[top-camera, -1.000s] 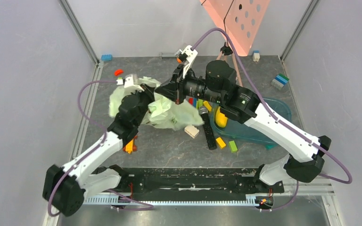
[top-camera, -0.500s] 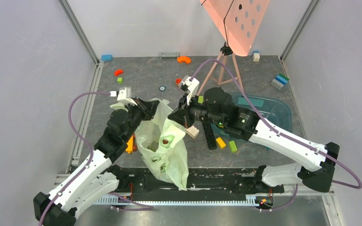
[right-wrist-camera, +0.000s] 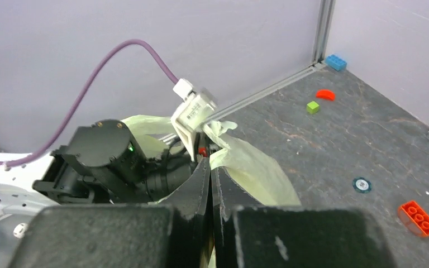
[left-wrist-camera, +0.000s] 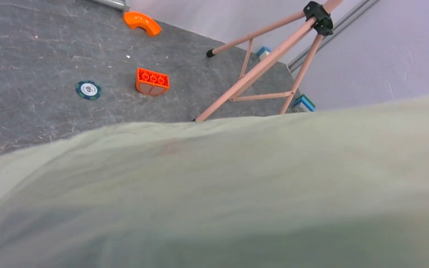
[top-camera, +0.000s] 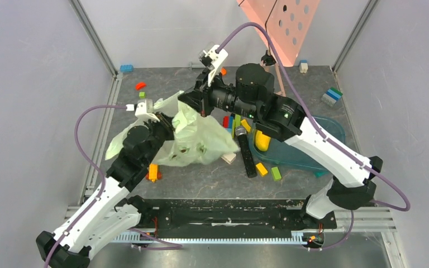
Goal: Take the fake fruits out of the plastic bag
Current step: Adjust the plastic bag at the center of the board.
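Observation:
The pale-green plastic bag [top-camera: 201,139] is stretched between my two grippers above the table's left middle. My right gripper [top-camera: 185,100] is shut on its upper edge; the right wrist view shows the fingers [right-wrist-camera: 201,178] pressed together with bag film [right-wrist-camera: 251,167] beside them. My left gripper [top-camera: 165,119] grips the bag's left edge; in the left wrist view the bag [left-wrist-camera: 229,195] hides its jaws. Small avocado shapes [top-camera: 192,149] are printed on the film. A smooth yellow fruit [top-camera: 262,140] lies in the teal tray [top-camera: 324,131].
A black bar [top-camera: 246,156], a yellow brick [top-camera: 261,168], a green brick [top-camera: 276,173] and a beige block [top-camera: 228,158] lie by the tray. An orange brick [top-camera: 153,172] lies under the left arm. Pink tripod legs [left-wrist-camera: 257,67], an orange brick [left-wrist-camera: 152,81] and a round token [left-wrist-camera: 88,89] stand behind.
Half a second ago the bag hung low toward the front edge. My right gripper has swung back and up, and the bag now spreads across the table's middle.

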Controlling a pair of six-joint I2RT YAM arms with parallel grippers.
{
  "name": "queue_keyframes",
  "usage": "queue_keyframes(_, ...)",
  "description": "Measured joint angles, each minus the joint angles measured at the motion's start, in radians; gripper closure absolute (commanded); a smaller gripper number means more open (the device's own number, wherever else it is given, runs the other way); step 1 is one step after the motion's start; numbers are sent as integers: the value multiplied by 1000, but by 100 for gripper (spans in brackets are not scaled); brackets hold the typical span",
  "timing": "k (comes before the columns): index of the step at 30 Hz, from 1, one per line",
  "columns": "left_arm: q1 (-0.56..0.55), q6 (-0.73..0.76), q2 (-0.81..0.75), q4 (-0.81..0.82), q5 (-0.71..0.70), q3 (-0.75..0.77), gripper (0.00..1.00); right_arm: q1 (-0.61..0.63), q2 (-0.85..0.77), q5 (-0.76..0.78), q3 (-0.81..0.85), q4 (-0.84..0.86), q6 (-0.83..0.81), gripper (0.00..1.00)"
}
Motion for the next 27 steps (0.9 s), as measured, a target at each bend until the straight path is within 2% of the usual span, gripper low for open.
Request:
queue_keyframes(2, 0, 4, 0, 0, -5, 10, 78, 0, -23, 11, -39, 7, -9, 99)
queue_keyframes(4, 0, 6, 3, -2, -6, 11, 80, 0, -81, 38, -161, 22, -14, 96)
queue_keyframes(5, 0, 6, 10, -2, -5, 10, 80, 0, -115, 59, -237, 24, -16, 91)
queue_keyframes(8, 0, 5, 32, 6, -1, -8, 81, 1, -210, 159, -474, 24, -19, 53)
queue_keyframes(9, 0, 5, 38, 8, 2, -23, 81, 1, -233, 194, -537, 14, -18, 46)
queue_keyframes(12, -1, 5, 60, 11, 6, -69, 81, 0, -267, 286, -639, -23, -24, 32)
queue_keyframes(15, -2, 5, 77, 10, 6, -89, 81, -1, -279, 336, -633, -51, -37, 24)
queue_keyframes(18, -2, 5, 79, 13, 6, -91, 81, -1, -280, 342, -546, -79, -48, 20)
queue_keyframes(23, -2, 5, 80, 18, 6, -91, 81, -1, -264, 310, -278, -85, -71, 19)
queue_keyframes(25, -2, 5, 83, 19, 6, -91, 81, -1, -245, 274, -184, -76, -76, 23)
queue_keyframes(27, -2, 5, 91, 19, 5, -91, 81, -1, -221, 220, -120, -62, -77, 37)
